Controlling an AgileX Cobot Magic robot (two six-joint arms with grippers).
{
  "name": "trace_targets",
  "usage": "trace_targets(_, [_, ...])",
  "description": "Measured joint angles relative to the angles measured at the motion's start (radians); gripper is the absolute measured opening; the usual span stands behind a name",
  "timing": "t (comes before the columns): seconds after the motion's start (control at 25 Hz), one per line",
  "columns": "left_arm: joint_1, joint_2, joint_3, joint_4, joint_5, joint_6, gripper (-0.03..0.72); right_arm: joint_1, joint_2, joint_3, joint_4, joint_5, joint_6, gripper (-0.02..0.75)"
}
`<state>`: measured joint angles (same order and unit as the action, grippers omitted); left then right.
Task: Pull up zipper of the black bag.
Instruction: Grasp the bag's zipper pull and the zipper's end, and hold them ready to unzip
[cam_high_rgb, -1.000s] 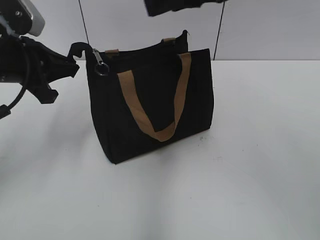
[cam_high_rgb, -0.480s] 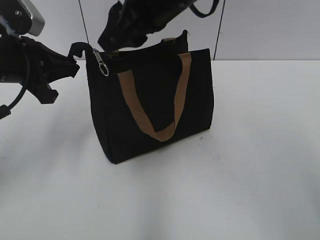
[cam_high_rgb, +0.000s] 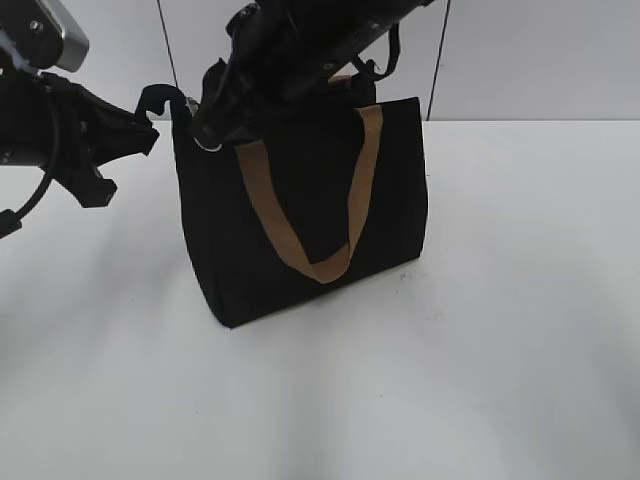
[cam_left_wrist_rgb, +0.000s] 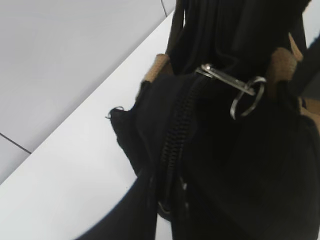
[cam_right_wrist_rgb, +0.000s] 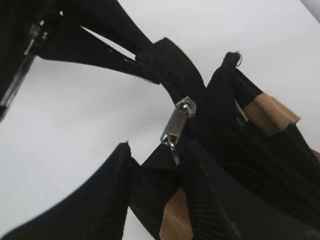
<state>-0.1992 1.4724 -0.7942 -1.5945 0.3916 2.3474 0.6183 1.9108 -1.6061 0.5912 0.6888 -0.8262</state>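
No text, label, brand mark, number or sign can be read in any of the views. The boxy black fabric tote bag (cam_high_rgb: 300, 210) with its tan-brown webbing strap handles (cam_high_rgb: 310, 200) carries no legible print, and the small silver metal zipper slider (cam_right_wrist_rgb: 177, 122) with its thin round ring pull (cam_left_wrist_rgb: 247, 102) shows no readable stamp.
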Motion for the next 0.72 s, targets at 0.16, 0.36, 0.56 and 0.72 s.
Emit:
trace_targets(0.16, [0.0, 0.0, 0.0, -0.011, -0.001, 0.0, 0.024, 0.0, 0.025, 0.0, -0.008, -0.027, 0.002, 0.285])
trace_targets(0.36, [0.0, 0.0, 0.0, -0.041, -0.002, 0.0, 0.024, 0.0, 0.047, 0.0, -0.008, -0.06, 0.004, 0.28])
trace_targets(0.56, [0.0, 0.0, 0.0, -0.045, -0.002, 0.0, 0.024, 0.0, 0.056, 0.0, -0.009, -0.064, 0.007, 0.246])
trace_targets(0.72, [0.0, 0.0, 0.0, -0.045, -0.001, 0.0, 0.024, 0.0, 0.046, 0.0, -0.01, -0.063, 0.014, 0.245])
